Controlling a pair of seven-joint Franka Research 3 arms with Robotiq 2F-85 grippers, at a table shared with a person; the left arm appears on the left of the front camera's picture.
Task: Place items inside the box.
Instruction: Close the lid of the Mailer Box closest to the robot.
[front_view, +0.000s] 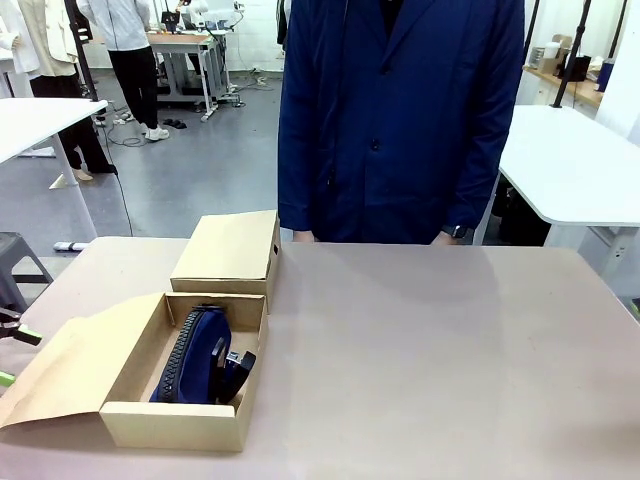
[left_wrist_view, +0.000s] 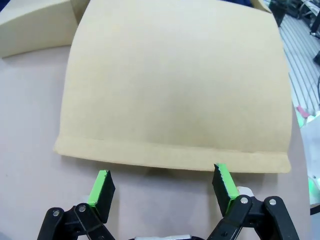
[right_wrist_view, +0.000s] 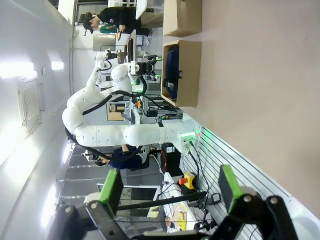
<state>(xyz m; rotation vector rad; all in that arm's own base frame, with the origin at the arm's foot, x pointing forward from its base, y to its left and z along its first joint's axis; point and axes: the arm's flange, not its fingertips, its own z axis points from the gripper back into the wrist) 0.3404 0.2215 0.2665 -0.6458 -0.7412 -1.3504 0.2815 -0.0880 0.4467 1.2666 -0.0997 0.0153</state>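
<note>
An open cardboard box (front_view: 140, 415) stands at the table's left front, its lid flap (front_view: 65, 365) folded out to the left. Inside lie a navy zip pencil case (front_view: 195, 352) and a black item with a small white label (front_view: 238, 365), perhaps a stapler. My left gripper (front_view: 12, 358) is at the picture's left edge beside the flap. In the left wrist view it (left_wrist_view: 162, 187) stands open, its green pads just short of the flap's edge (left_wrist_view: 170, 162). My right gripper (right_wrist_view: 170, 190) is open and holds nothing, far from the box (right_wrist_view: 182, 72).
A second, closed cardboard box (front_view: 228, 250) sits right behind the open one. A person in a navy coat (front_view: 400, 120) stands at the far edge. The table (front_view: 450, 360) stretches bare to the right. Other white tables stand at both sides beyond.
</note>
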